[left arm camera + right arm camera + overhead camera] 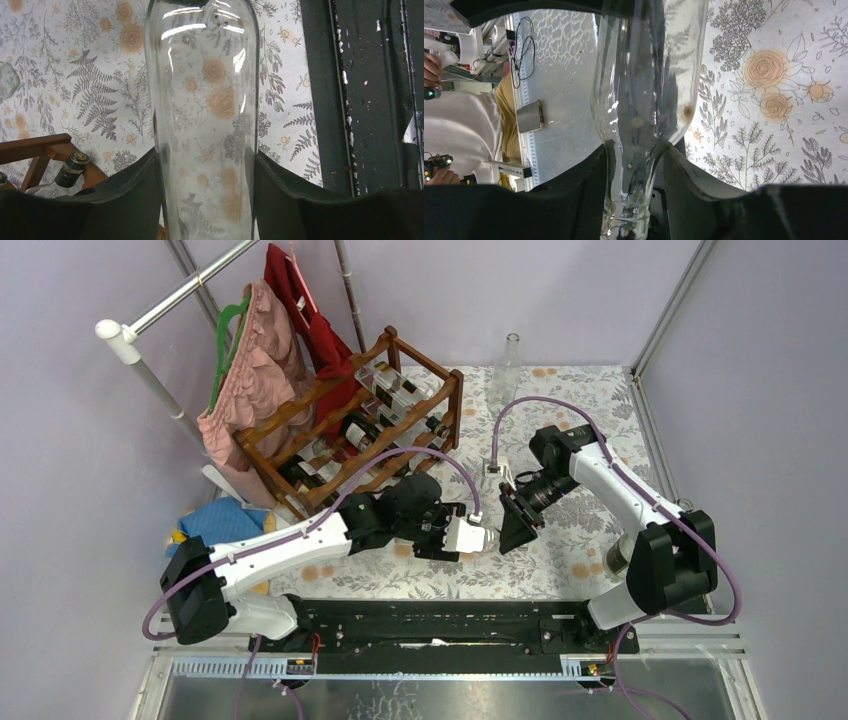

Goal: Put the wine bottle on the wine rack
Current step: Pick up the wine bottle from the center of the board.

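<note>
Clear glass, with no label in view: the wine bottle [205, 100] is held between the two arms over the middle of the table, near the front corner of the wine rack [455, 400] but not touching it. It lies roughly level, its neck towards the right arm.

The left gripper [206, 160] has its dark fingers partly closed, pressed against either side of the bottle's wide body. The right gripper [634, 150] comes in from the opposite end. Its fingers sit against the glass on both sides where the shoulder narrows to the neck, so the bottle is clamped at both ends.

The rack is dark reddish-brown wood, set at an angle on the far left part of the table, with several bottles already lying in its tiers. A second clear bottle [512, 365] stands upright at the far edge. A cloth printed with grey ferns and orange roses [580, 410] covers the table. Pink and red clothes [255, 370] hang from a white rail behind the rack.
</note>
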{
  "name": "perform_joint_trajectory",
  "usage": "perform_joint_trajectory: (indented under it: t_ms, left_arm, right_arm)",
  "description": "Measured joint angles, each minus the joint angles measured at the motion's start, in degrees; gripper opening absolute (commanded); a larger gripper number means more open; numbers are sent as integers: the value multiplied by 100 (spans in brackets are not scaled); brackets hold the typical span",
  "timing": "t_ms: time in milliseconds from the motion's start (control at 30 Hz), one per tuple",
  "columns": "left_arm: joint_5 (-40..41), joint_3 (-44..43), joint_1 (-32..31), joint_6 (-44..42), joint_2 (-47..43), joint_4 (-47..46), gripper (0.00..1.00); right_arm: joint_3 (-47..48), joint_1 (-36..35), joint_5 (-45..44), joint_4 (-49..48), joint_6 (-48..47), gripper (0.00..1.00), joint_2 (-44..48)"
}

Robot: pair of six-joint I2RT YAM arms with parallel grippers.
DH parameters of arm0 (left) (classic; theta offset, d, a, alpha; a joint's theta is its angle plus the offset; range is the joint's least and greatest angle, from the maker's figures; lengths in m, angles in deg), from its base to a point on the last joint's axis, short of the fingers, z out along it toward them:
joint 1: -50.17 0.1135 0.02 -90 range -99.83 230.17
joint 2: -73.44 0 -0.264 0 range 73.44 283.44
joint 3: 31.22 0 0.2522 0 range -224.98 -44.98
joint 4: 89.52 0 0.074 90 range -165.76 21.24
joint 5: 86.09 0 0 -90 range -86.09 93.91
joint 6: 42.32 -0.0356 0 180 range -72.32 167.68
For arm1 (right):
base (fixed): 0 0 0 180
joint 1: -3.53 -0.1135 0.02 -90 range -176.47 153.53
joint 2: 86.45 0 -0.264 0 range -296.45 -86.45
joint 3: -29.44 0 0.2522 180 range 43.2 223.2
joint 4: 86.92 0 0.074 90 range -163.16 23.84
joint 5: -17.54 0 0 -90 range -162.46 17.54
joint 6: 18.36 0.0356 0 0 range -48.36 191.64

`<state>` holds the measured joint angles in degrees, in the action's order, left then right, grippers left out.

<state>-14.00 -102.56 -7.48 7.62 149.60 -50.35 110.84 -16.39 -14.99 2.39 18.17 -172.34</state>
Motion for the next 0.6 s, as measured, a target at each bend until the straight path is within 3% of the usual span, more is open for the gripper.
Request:
perform_joint_trajectory:
  t_ms: [100, 200, 367, 500, 600]
  left_arm:
    - [-17, -83, 2, -15, 15, 140, 0]
    - [-17, -94, 7, -37, 33, 166, 0]
    - [-66, -107, 74, -66, 98, 173, 0]
    - [-122, -109, 96, -66, 111, 186, 0]
    - [-153, -111, 118, -63, 114, 199, 0]
  right_arm:
    - [0, 0, -90, 9, 24, 43, -22]
    - [0, -2, -94, 28, 20, 51, -42]
    - [-7, -7, -79, 46, -33, 49, -44]
    - [-26, -7, -114, 46, -22, 36, -44]
    - [-42, -7, -138, 26, -7, 17, -46]
